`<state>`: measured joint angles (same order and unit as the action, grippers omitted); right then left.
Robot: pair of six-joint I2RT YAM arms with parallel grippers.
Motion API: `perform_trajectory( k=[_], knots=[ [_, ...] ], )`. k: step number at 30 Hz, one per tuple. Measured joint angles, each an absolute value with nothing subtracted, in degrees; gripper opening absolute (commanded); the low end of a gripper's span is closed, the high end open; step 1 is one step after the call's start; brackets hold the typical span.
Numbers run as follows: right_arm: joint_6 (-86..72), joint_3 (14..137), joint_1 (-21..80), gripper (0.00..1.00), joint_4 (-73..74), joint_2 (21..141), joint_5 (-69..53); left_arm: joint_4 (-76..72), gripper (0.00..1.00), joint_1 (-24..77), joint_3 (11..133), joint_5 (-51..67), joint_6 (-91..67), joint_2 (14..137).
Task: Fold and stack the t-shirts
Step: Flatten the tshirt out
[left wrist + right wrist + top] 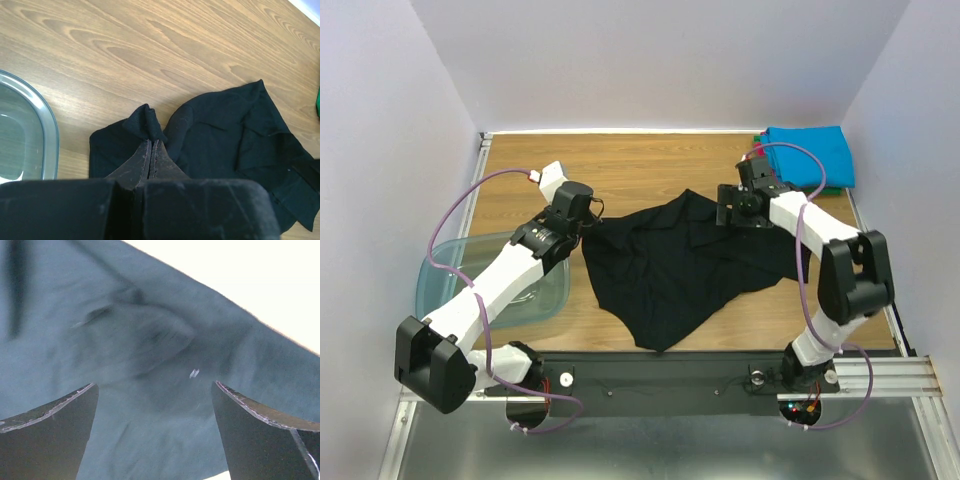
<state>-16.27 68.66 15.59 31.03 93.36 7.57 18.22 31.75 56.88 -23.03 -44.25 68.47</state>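
Your left gripper (151, 142): pinched tight on a black shirt (680, 270) fold | your right gripper (155, 390): jaws wide apart, holding nothing, close over it

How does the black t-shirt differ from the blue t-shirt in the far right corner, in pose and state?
The black t-shirt lies crumpled and unfolded on the table; the blue t-shirt sits neatly folded. The left gripper pinches the black t-shirt's edge; no gripper holds the blue t-shirt. Both are plain cloth shirts.
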Motion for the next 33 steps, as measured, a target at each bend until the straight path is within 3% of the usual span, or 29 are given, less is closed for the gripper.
perform_trajectory(
  k=[2,7,12,18,19,21,22,24,29,33],
  knots=[
    [-14.5,70.3,14.0,0.99,30.6,98.3,7.8,18.2,0.0,31.6,56.9,-23.1,-44.2,68.5],
    [-11.3,73.9,10.6,0.84,29.6,105.1,4.9,18.3,0.0,31.3,56.9,-23.5,-44.2,68.6],
    [-9.8,76.2,10.2,0.77,28.7,107.9,1.5,18.3,0.0,30.9,56.9,-23.6,-44.2,69.7],
    [-8.8,76.6,10.2,0.45,27.2,108.1,-2.7,18.3,0.0,30.5,56.9,-23.6,-44.1,71.2],
    [-8.7,76.6,10.2,0.35,27.0,108.2,-3.4,18.3,0.0,30.4,56.9,-23.6,-44.0,71.4],
    [-8.7,76.6,10.2,0.23,26.4,108.2,-4.3,18.3,0.0,30.3,56.9,-23.6,-44.0,71.5],
    [-8.4,76.6,10.2,0.1,26.3,108.2,-4.6,18.3,0.0,30.3,56.9,-23.6,-44.0,71.5],
    [-8.7,76.6,10.2,0.0,26.2,108.2,-4.9,18.3,0.0,30.1,56.9,-23.6,-44.0,71.5],
    [-9.0,76.1,10.2,0.0,26.2,106.8,-3.4,19.2,0.0,29.3,58.1,-23.6,-43.3,71.5],
    [-9.1,74.7,10.3,0.0,27.1,98.1,2.4,20.6,0.0,29.1,62.3,-23.7,-42.1,71.4]
  ],
)
